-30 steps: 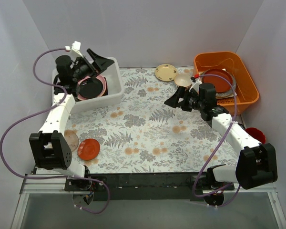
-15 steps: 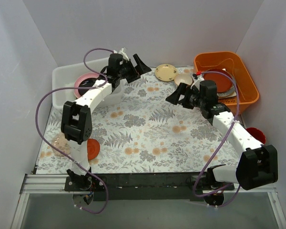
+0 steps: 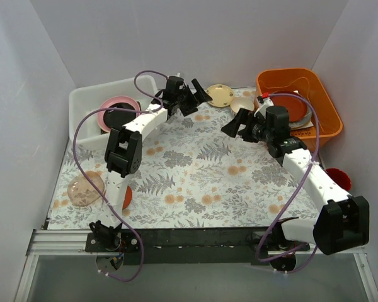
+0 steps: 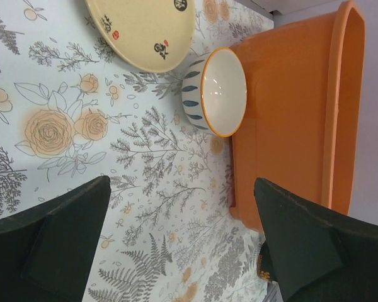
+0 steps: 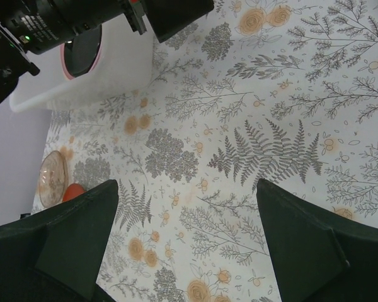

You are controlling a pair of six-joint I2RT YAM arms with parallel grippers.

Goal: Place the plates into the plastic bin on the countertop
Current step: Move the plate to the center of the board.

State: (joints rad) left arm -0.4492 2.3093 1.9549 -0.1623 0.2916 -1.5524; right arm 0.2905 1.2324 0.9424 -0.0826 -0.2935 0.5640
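Lying just beyond left end effector [image 4: 179,189] — yellow plate [image 4: 142,28].

Beyond the left jaws, the yellow plate [image 4: 142,31] is cut off by the top edge. Well behind those jaws, the left arm [image 3: 123,151] hides most of the red-orange saucer [image 3: 127,197].

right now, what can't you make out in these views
- Top view: saucer mostly hidden behind the left arm.
- Top view: red item at the right edge, half behind the right arm; unclear what it is.
- Left wrist view: yellow plate cut off by the top edge.
- Right wrist view: bin partly covered by the left arm; its contents barely show.
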